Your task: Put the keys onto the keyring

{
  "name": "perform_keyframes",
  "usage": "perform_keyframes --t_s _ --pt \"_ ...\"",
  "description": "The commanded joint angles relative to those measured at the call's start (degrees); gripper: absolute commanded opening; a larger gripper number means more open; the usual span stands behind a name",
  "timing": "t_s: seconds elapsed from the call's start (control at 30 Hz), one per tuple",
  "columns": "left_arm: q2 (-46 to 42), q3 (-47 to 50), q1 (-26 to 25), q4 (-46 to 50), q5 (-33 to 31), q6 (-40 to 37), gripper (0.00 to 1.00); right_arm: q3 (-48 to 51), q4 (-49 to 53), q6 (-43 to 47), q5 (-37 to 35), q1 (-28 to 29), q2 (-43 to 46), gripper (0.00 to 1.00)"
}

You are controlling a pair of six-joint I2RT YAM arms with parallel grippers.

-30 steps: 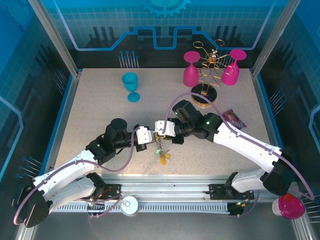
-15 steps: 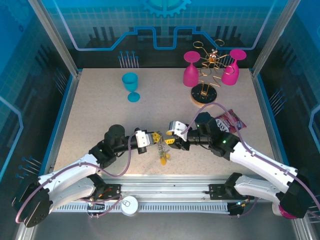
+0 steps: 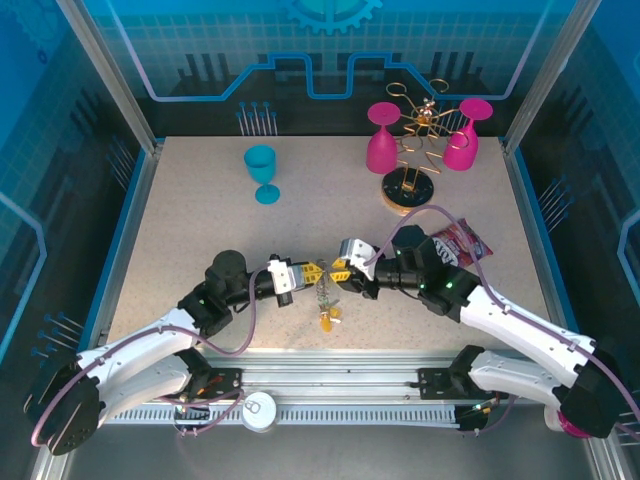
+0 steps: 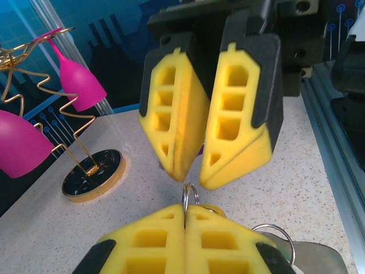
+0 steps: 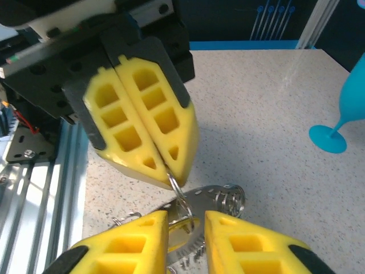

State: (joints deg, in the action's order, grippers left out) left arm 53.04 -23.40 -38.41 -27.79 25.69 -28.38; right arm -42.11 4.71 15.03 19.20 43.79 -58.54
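My left gripper point(image 3: 312, 271) point(image 4: 185, 208) is shut on a small silver ring point(image 4: 190, 195) point(image 5: 178, 188) at the top of a dangling bunch. Below that ring hang grey metal with a bumpy edge point(image 5: 219, 197), the keyring as far as I can tell, and the keys, one of them yellow-headed point(image 5: 188, 227). In the top view another yellow key point(image 3: 327, 322) hangs at the bottom of the bunch point(image 3: 322, 296). My right gripper point(image 3: 338, 272) point(image 5: 185, 220) faces the left one tip to tip. It is open, its fingers point(image 4: 234, 131) on either side of the ring's lower part and not pressing it.
A blue goblet point(image 3: 262, 172) stands at the back left. Two pink goblets point(image 3: 382, 140) hang on a gold wire rack point(image 3: 405, 190) at the back right. A snack packet point(image 3: 458, 243) lies behind my right arm. A pink-lidded tub point(image 3: 580, 415) sits off the table's front right.
My right arm has drawn back to the right, uncovering the packet, and its jaws widened and then narrowed somewhat. My left gripper stays shut on the ring and has barely moved.
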Motion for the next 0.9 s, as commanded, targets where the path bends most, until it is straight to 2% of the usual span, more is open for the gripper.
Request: perform_keyframes --t_s 0.0,0.43,0.53,0.67,0.87 --pt "-0.8 0.5 0.0 -4.0 2.7 1.2 0.00 -2.0 0.5 0.3 -1.0 -0.6 -1.1 0.22" --pt "-0.1 0.4 0.1 -5.7 3.6 2.0 0.00 -4.3 -0.7 -0.4 3.6 -0.5 -6.0 0.02" --pt "-0.1 0.3 0.0 -5.7 3.6 2.0 0.00 -4.5 -0.8 -0.5 3.8 -0.5 -6.4 0.04" --pt "-0.2 0.3 0.0 -5.2 3.3 1.8 0.00 -3.6 -1.4 -1.1 2.8 -0.7 -4.7 0.13" --pt "0.0 0.4 0.1 -5.2 3.4 1.8 0.00 -1.2 -1.7 -1.7 4.0 -1.7 -1.1 0.12"
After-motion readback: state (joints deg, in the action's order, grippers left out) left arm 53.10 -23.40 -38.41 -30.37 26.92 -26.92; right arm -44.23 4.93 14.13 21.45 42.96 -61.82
